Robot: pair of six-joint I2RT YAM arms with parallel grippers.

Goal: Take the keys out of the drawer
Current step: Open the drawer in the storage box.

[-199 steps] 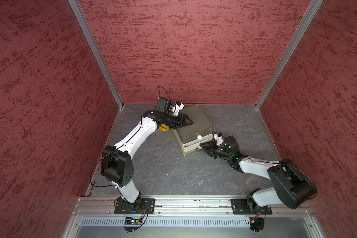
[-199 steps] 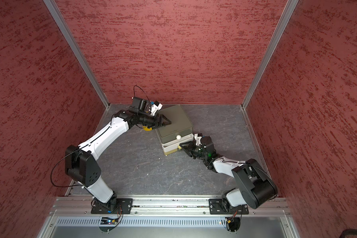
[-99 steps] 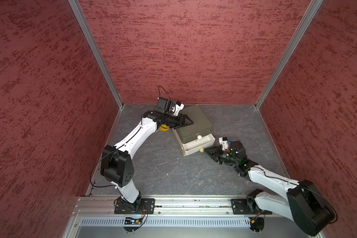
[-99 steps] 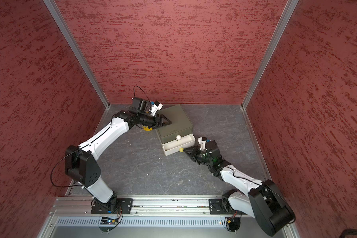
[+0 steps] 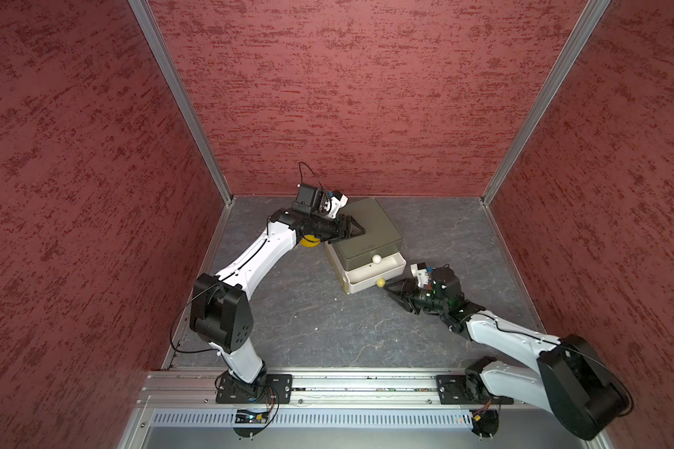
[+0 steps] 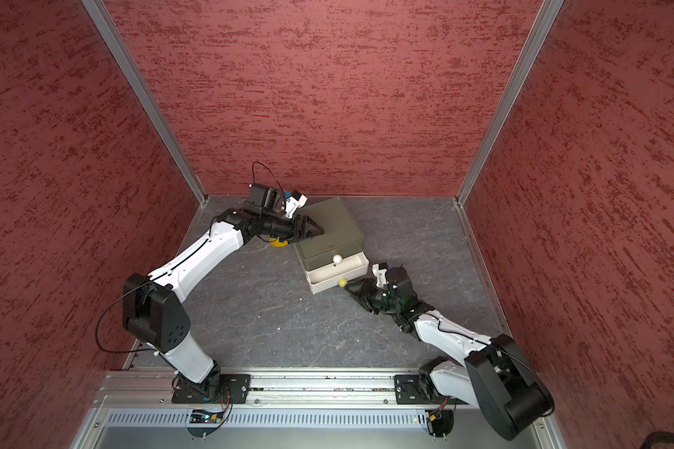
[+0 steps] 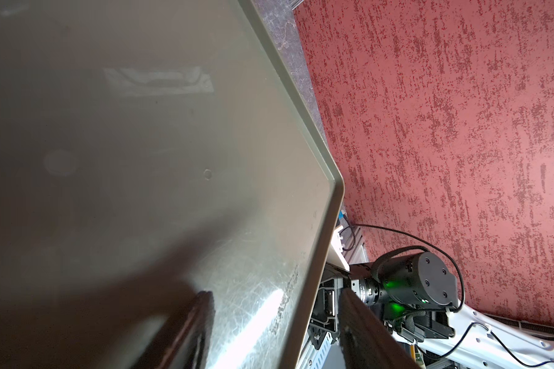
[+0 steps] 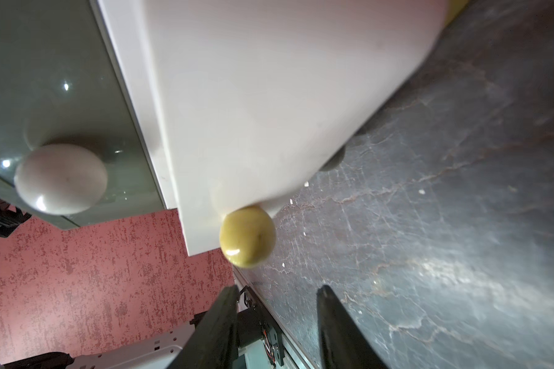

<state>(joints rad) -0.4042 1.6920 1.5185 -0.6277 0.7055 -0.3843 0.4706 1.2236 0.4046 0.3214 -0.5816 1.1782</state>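
An olive-green drawer box point(image 5: 366, 229) stands on the grey floor. Its lower white drawer point(image 5: 360, 283) is pulled partly out, with a yellow-green knob point(image 5: 380, 282) on its front. In both top views only a narrow strip of the drawer's inside shows, and the keys are hidden. My right gripper point(image 5: 390, 292) is open just in front of that knob point(image 8: 247, 236), which sits clear of its fingers point(image 8: 227, 306). My left gripper point(image 5: 360, 231) is open and lies over the box's top near its left side, with a fingertip point(image 7: 205, 297) against the lid.
The closed green upper drawer has a white knob point(image 8: 60, 179). A yellow round object point(image 5: 309, 241) lies on the floor under my left wrist, beside the box. Red walls enclose the floor on three sides, and a metal rail point(image 5: 366, 383) runs along the front.
My right gripper drew the white drawer outward by its yellow-green knob, then opened and let the knob go. The left arm has stayed on the box.
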